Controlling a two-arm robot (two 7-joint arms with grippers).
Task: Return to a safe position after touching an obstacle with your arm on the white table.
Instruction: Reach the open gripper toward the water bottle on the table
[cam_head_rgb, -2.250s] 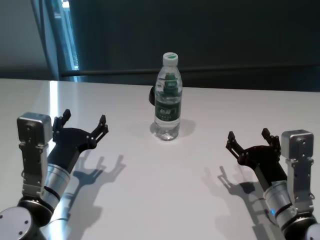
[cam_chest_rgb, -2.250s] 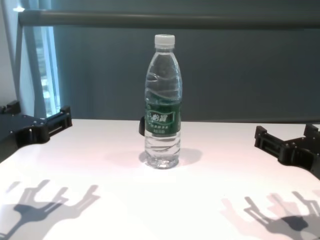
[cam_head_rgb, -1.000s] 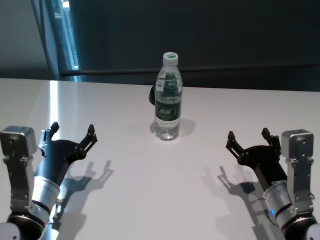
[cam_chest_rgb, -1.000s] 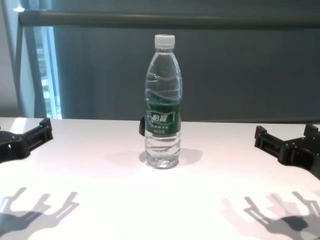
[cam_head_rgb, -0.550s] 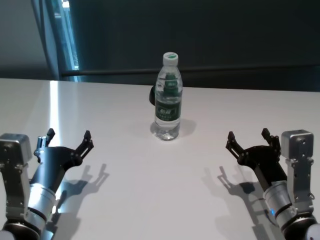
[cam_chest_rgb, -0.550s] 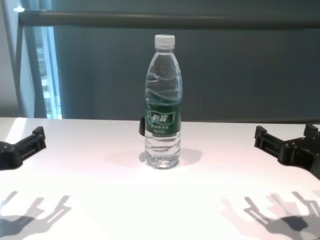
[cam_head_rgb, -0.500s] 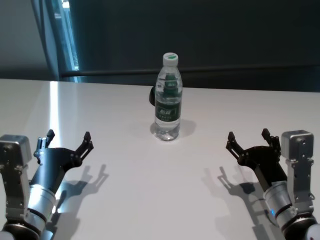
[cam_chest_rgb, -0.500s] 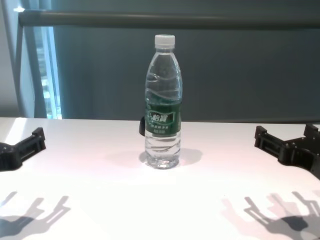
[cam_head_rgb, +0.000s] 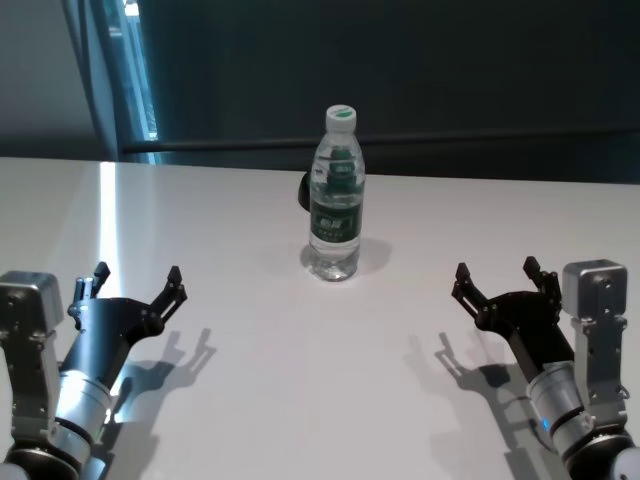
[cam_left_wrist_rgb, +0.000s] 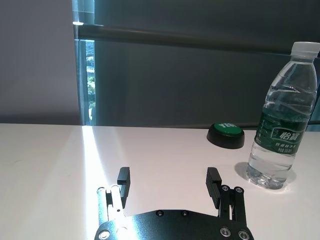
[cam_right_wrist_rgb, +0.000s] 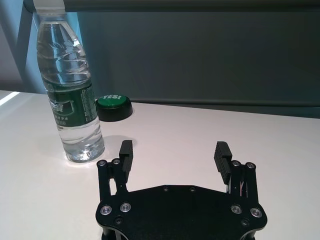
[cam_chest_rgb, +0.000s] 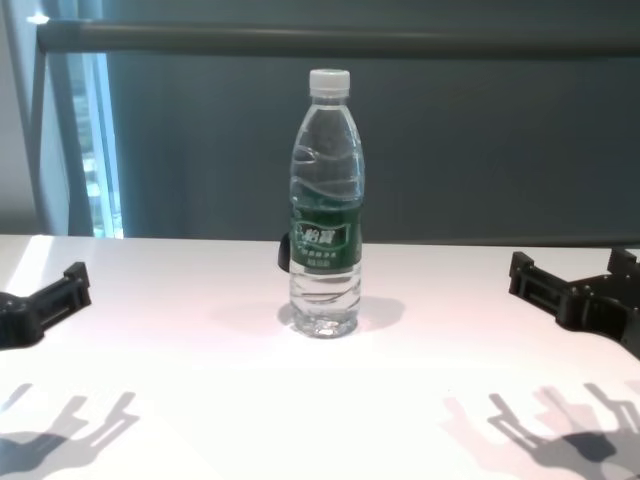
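The bottle (cam_head_rgb: 335, 195) looked full, tall and tippy; best gripped at its label. Left tool (cam_head_rgb: 131, 288) and right tool (cam_head_rgb: 494, 281) were spread, empty.

wall (cam_head_rgb: 400, 70): dark | window strip (cam_head_rgb: 135, 70): far left, bright | rail (cam_chest_rgb: 340, 38): horizontal

The scene contained one water bottle (cam_head_rgb: 336, 195), standing upright near the far edge of the one white table (cam_head_rgb: 300, 370). The bottle carried one white cap (cam_head_rgb: 341, 115) and one dark green label band (cam_head_rgb: 335, 222). One round black button with a green top (cam_left_wrist_rgb: 226, 134) lay just behind the bottle, toward the far edge. Two grippers were present: one left gripper (cam_head_rgb: 133, 284) near the left near corner and one right gripper (cam_head_rgb: 496, 277) near the right near corner. Each gripper had two fingers, spread apart, four fingers in total.
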